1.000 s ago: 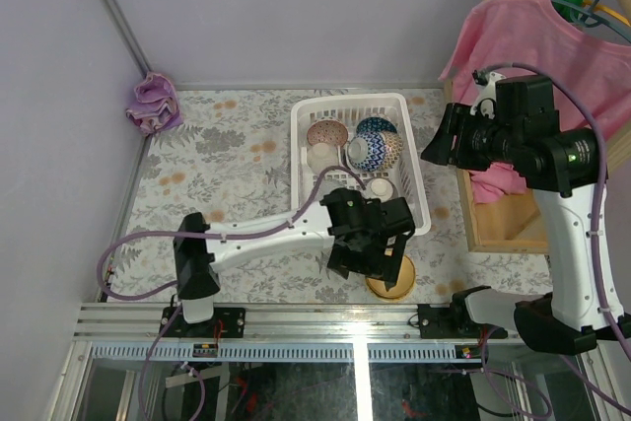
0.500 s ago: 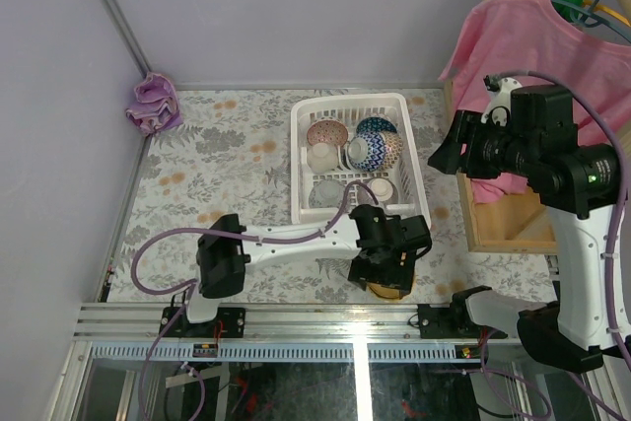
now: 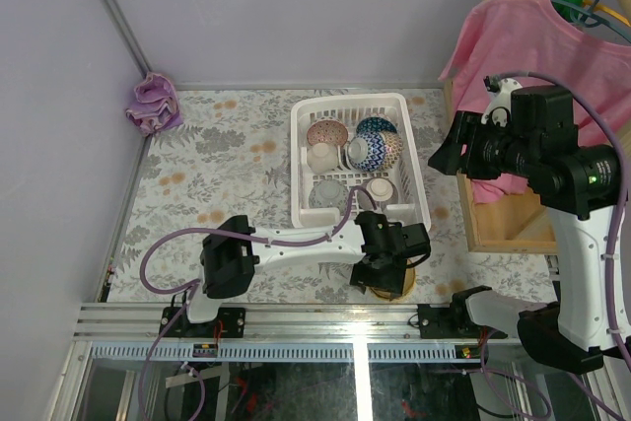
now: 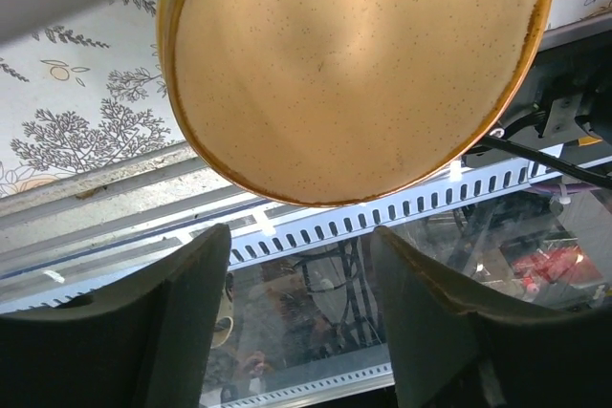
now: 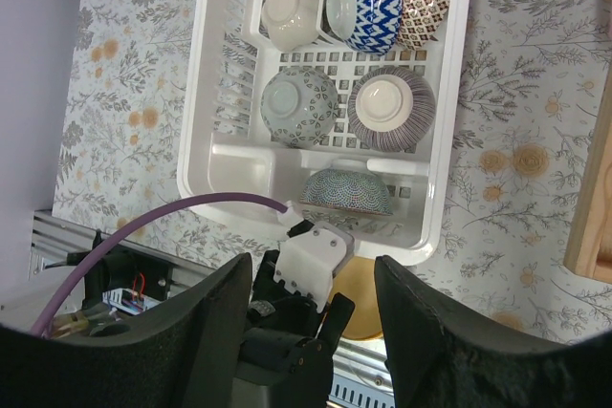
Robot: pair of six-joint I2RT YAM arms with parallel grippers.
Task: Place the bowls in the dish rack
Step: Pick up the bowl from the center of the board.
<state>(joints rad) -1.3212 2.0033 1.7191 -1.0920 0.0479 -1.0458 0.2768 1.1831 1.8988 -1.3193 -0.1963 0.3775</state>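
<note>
inside the dish rack (image 5: 239, 164) sit most bowls (image 5: 299, 102). one tan bowl (image 4: 354, 64) waits on the table (image 4: 86, 112). left end effector (image 4: 298, 236) and right end effector (image 5: 311, 269) are open.

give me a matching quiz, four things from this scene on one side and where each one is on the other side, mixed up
Things:
1. yellow bowl
2. blue and white bowl
3. purple cloth
4. pink shirt

Places:
a. hanging up at the right, beside the table
b. on the table by its near edge, outside the dish rack
c. far left corner of the table
d. inside the dish rack

Pairs: 1-b, 2-d, 3-c, 4-a
</note>
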